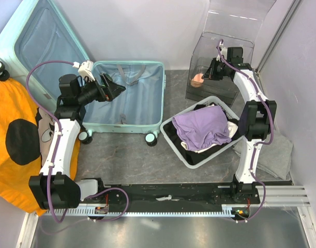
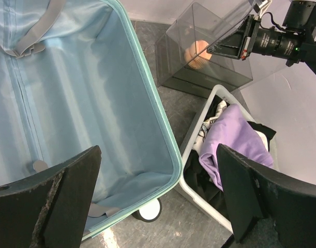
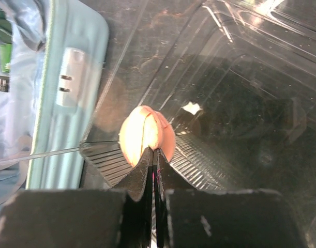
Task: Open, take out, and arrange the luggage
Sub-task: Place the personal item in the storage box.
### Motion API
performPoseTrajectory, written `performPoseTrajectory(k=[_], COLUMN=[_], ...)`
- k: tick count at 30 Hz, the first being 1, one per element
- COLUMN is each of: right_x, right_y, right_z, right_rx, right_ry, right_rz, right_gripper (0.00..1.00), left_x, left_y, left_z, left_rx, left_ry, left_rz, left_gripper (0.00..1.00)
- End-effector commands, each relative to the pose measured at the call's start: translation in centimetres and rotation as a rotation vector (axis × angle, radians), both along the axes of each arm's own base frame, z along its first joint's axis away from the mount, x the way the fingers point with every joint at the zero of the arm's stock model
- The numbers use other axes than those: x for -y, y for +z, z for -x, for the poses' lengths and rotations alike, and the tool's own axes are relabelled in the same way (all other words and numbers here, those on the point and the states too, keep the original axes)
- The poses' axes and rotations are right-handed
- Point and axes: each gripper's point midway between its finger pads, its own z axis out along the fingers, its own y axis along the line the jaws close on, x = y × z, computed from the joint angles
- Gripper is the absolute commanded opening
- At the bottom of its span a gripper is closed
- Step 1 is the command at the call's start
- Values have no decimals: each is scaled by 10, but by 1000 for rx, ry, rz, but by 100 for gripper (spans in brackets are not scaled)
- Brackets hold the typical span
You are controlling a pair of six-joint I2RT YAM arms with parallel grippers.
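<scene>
The mint suitcase lies open on the floor, its lid raised against the wall. The pale blue lining and grey straps show, with nothing else in it. My left gripper hangs open and empty over the suitcase's left side; in the left wrist view it spans the case's right rim. My right gripper reaches into the clear plastic box. Its jaws are shut on the edge of a peach-coloured soft item, which also shows from above.
A white mesh basket holding a purple garment and dark clothes stands right of the suitcase. An orange cloth with black spots lies at the left. A grey cloth lies at the right wall.
</scene>
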Motion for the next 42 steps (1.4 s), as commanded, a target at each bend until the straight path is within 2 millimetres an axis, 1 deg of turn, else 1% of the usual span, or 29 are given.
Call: performPoseTrajectory(k=[1,8,15,21,28,33,37,40,42], right_x=[-6,-7,-7,-6,-8,-13,-15,-13,-12], right_y=[40,35,17,11,5,-5,-8,-8,-5], right_z=[4,5,7,8,8,11,12,12,13], right_rx=[83,70,32,21,4,-21,-29,-28,-21], right_ry=[33,43,47,51,62,79,85,81,77], right_rz=[-48,-66,-57,-50,-56,-52,-45,-37,-27], right_gripper=[0,0,0,0,0,0,1,5,11], left_x=[4,6,7,8,8,9,9,10,10], left_y=[15,14,13,12,11,12,11,11,11], left_z=[3,4,3,3,3,4,3,4,4], left_rx=[66,63,62,59,56,59,57,57,58], left_ry=[-23,-31,-32,-34,-35,-37,-39,-40,-41], left_rz=[-3,-2,-2,-2,-2,-2,-3,-3,-4], left_gripper=[99,99,99,99,99,99,99,99,99])
